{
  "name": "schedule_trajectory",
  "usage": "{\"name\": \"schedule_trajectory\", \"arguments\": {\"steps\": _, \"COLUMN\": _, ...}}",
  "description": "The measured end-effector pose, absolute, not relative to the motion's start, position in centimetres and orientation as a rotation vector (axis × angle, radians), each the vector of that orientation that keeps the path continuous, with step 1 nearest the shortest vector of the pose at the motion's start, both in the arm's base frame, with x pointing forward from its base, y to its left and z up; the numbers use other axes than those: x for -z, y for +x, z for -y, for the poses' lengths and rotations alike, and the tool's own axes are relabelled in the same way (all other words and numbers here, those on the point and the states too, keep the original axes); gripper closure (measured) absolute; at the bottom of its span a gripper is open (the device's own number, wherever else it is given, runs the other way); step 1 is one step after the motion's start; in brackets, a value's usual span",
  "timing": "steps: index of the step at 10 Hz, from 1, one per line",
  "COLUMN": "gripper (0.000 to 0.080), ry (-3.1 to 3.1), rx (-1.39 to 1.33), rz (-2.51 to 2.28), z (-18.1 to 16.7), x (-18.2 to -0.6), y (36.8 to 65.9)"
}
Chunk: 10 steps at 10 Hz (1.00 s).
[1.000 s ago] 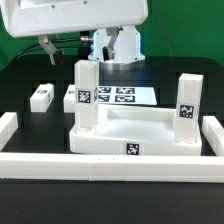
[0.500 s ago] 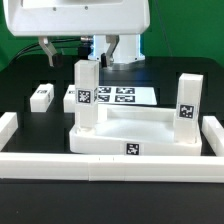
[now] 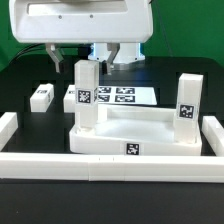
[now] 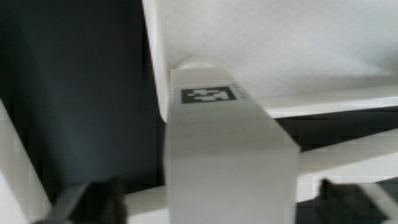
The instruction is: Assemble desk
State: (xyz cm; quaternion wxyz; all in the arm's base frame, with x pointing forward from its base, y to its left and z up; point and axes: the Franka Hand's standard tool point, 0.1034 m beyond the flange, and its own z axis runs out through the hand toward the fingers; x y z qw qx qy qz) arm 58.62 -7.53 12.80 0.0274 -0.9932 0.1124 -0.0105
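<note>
The desk slab (image 3: 140, 136) lies flat on the black table, its tag facing front. Two white tagged legs stand upright on it: one at the exterior view's left (image 3: 86, 100) and one at the right (image 3: 187, 110). My gripper (image 3: 86, 58) hangs right over the top of the left leg, under the big white hand. In the wrist view that leg (image 4: 228, 150) runs up between my dark fingertips (image 4: 93, 203), with a narrow gap showing on each side. The gripper (image 4: 228, 206) straddles the leg, open and not touching it.
A loose white leg (image 3: 41, 96) lies on the table at the exterior view's left. The marker board (image 3: 115, 97) lies behind the slab. White rails stand along the front (image 3: 60, 165), left (image 3: 8, 128) and right (image 3: 213, 136).
The hand has come down over the left leg's top, and the fingers have drawn closer together around it. The parts on the table have not moved.
</note>
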Motion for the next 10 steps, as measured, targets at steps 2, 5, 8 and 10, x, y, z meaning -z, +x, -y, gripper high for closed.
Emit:
{"name": "schedule_trajectory", "arguments": {"steps": 2, "gripper": 0.0513, "ry": -3.067, "rx": 0.036, "rz": -0.35, "z": 7.53, "x": -12.81, "y": 58.67}}
{"name": "schedule_trajectory", "arguments": {"steps": 5, "gripper": 0.0512, "ry": -3.065, "rx": 0.036, "rz": -0.372, "z": 7.52, "x": -12.82, "y": 58.67}}
{"name": "schedule_trajectory", "arguments": {"steps": 8, "gripper": 0.0512, "ry": -3.009, "rx": 0.032, "rz": -0.619, "z": 7.36, "x": -12.77, "y": 58.67}}
{"name": "schedule_trajectory", "arguments": {"steps": 10, "gripper": 0.0512, "ry": -2.894, "rx": 0.028, "rz": -0.964, "z": 7.36, "x": -12.7, "y": 58.62}}
